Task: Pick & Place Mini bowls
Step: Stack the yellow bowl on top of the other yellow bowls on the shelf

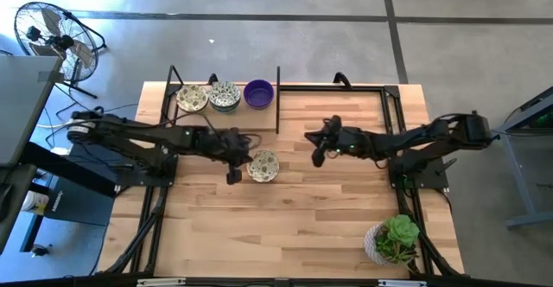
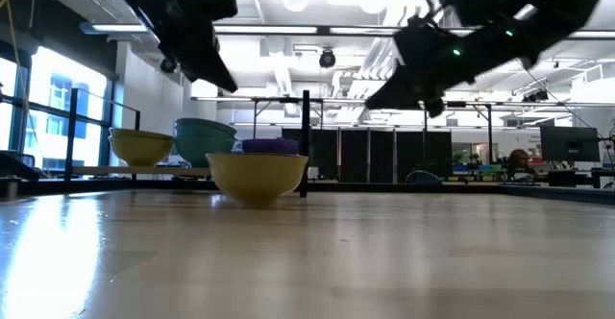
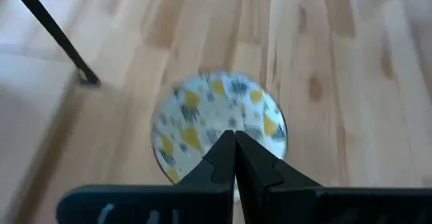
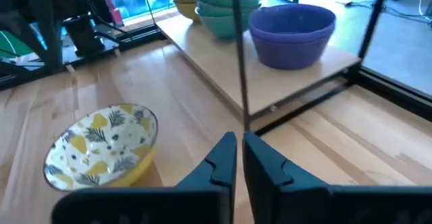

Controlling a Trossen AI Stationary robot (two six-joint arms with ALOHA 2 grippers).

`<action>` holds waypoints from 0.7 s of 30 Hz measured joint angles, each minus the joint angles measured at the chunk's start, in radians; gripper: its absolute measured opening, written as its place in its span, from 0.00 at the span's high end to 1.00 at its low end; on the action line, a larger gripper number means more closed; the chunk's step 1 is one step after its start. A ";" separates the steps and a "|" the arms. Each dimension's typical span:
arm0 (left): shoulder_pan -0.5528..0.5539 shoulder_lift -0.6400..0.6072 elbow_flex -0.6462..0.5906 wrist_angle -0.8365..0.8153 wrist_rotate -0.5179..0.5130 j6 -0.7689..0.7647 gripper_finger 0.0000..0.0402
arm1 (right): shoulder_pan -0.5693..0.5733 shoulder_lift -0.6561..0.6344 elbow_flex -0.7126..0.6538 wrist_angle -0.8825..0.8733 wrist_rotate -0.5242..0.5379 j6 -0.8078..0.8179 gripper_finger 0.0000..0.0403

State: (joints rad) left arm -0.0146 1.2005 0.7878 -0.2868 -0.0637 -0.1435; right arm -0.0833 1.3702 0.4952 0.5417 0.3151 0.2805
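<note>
One mini bowl (image 1: 263, 166), cream inside with yellow and dark speckles and yellow outside (image 2: 258, 177), stands upright on the wooden table. My left gripper (image 3: 234, 143) hangs shut just above and left of it (image 1: 244, 155), clear of the rim. My right gripper (image 4: 239, 148) is shut too and hovers to the bowl's right (image 1: 316, 146), pointing toward the far left. More mini bowls stand on a raised shelf at the far left: a yellow patterned one (image 1: 192, 98), a teal stack (image 4: 226, 11) and a purple one (image 4: 291, 32).
The low wooden shelf (image 4: 223, 75) has thin black posts (image 4: 239, 55) and rails around it. A green plant in a white pot (image 1: 393, 239) stands at the near right corner. Bare wood (image 1: 285, 226) lies toward the near edge.
</note>
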 joint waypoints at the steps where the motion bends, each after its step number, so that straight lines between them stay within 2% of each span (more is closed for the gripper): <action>1: -0.015 0.024 0.029 -0.047 -0.011 -0.020 1.00 | -0.007 -0.016 -0.029 0.021 -0.001 -0.002 0.97; 7: -0.082 0.195 0.200 -0.242 -0.069 -0.119 1.00 | -0.029 -0.071 -0.171 0.164 0.029 0.004 0.98; 12: -0.117 0.345 0.361 -0.373 -0.096 -0.150 0.98 | -0.028 -0.077 -0.225 0.247 0.019 0.005 0.99; 15: -0.148 0.426 0.446 -0.448 -0.121 -0.150 0.92 | -0.028 -0.076 -0.238 0.254 0.019 -0.009 1.00; 21: -0.206 0.560 0.569 -0.494 -0.130 -0.150 0.72 | -0.028 -0.076 -0.245 0.263 0.015 -0.020 1.00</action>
State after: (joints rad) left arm -0.2209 1.7600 1.3567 -0.7806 -0.1940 -0.2935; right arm -0.1116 1.2938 0.2498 0.8046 0.3305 0.2604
